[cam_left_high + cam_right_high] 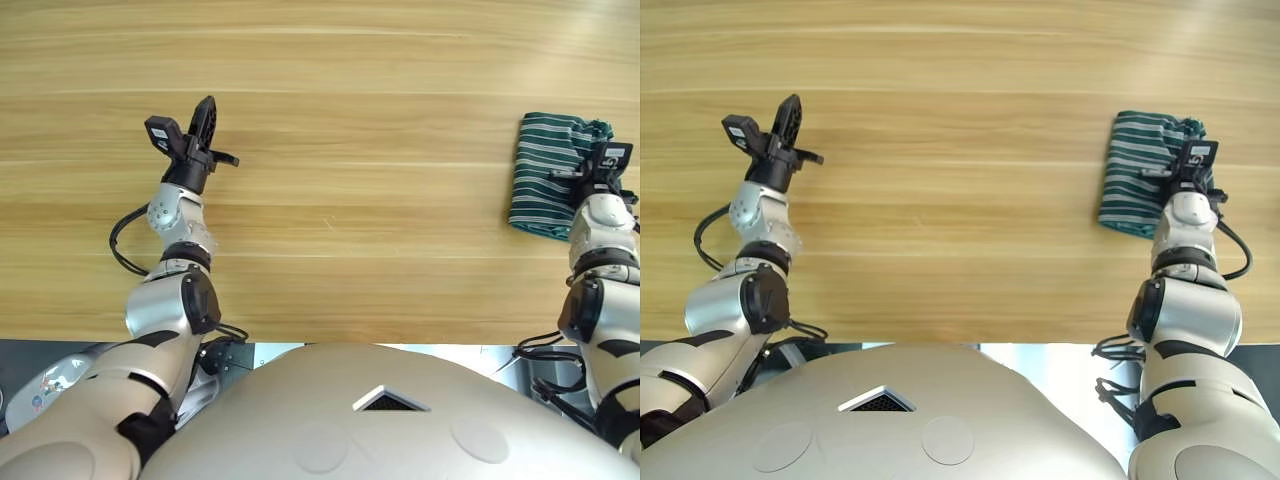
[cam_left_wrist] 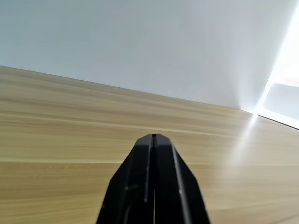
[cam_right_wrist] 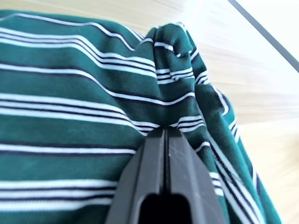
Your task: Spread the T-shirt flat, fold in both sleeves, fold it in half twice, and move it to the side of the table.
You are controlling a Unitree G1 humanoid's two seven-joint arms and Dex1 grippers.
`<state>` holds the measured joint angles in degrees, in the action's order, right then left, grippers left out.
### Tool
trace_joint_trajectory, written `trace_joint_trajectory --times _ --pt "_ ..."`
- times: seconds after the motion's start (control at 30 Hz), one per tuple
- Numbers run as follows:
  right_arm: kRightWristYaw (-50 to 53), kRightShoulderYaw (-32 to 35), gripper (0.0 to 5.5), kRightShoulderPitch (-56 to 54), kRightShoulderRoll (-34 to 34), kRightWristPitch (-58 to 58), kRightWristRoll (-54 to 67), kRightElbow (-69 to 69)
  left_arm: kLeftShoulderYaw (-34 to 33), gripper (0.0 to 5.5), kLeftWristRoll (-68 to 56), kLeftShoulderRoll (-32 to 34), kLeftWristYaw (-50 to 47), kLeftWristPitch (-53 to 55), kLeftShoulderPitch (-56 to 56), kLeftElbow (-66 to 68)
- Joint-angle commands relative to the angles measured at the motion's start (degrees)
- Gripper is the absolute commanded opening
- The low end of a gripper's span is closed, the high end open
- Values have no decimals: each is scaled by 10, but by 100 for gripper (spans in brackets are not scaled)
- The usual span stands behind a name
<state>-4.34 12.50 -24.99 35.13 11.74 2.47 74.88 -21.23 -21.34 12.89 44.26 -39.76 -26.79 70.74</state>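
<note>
The green T-shirt (image 1: 545, 178) with thin white stripes lies folded into a small bundle near the right edge of the wooden table (image 1: 350, 100). My right gripper (image 1: 1180, 172) rests on the bundle's right side. In the right wrist view its fingers are pressed together at the right gripper's tip (image 3: 164, 128), pinching a puckered fold of the T-shirt (image 3: 70, 93). My left gripper (image 1: 207, 108) is held above the bare table on the left, far from the cloth. Seen in the left wrist view, the left gripper (image 2: 154, 137) is shut with nothing in it.
Bare wood stretches between the two arms and toward the far side. The table's near edge runs just in front of the robot. A pale wall (image 2: 149, 42) rises beyond the far edge.
</note>
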Motion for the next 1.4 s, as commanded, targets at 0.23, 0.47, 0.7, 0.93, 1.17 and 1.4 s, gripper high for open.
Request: trace_joint_trajectory --times 0.23,0.47,0.7,0.93,1.17,1.4 --pt "-77 -3 4 -9 27 62 -29 9 -11 0 23 5 -62 27 12 16" --pt "-129 3 4 -37 107 143 -31 -89 -12 0 33 -6 -90 31 14 18" --pt "-32 -127 4 22 34 192 -189 -408 -10 0 53 -1 -157 49 0 29" --pt "-325 -145 4 -5 -135 176 108 -391 -11 0 72 9 -217 83 -20 39" --pt "-292 45 4 -173 -322 -18 343 -144 -34 0 51 -7 -258 116 -51 35" --pt "-264 47 4 -215 -420 33 293 -124 -119 0 -83 -126 -194 196 -85 1"
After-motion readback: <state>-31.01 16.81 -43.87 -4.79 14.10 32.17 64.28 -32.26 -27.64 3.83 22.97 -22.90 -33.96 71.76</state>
